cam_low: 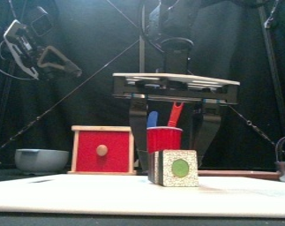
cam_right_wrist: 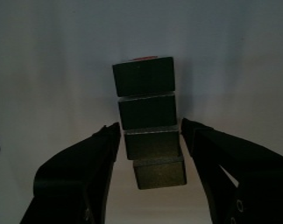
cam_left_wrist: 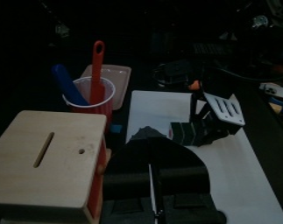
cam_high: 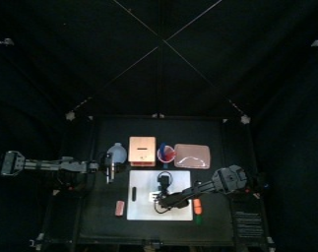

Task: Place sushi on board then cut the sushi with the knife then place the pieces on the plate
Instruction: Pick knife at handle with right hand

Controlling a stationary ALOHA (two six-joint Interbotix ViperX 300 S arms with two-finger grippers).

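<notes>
On the white cutting board, near its middle: sushi roll lies flat, blocks all joined, one end facing the front. Right gripper is down over it, jaws open and straddling the blocks near the roll's middle. The right wrist view shows a thin gap on each side, so nothing is clamped. Left gripper hangs raised over the tabletop's left side, near the wooden box and well apart from the roll; looks idle.

Step call: placement looks done, since the roll sits on the board and isn't gripped. Cutting not begun. Blue knife and red knife both stand in the red cup behind the board. Pink tray sits at the back right, just beside the cup.

Next move, as judged: right gripper goes straight up so the jaws don't drag or tip the roll. Then one arm pulls a knife out of the cup by the part sticking up. Cup stands between box and tray, so approach from above. Roll probably needs steadying by the other gripper during the cut, since the blocks come apart.
</notes>
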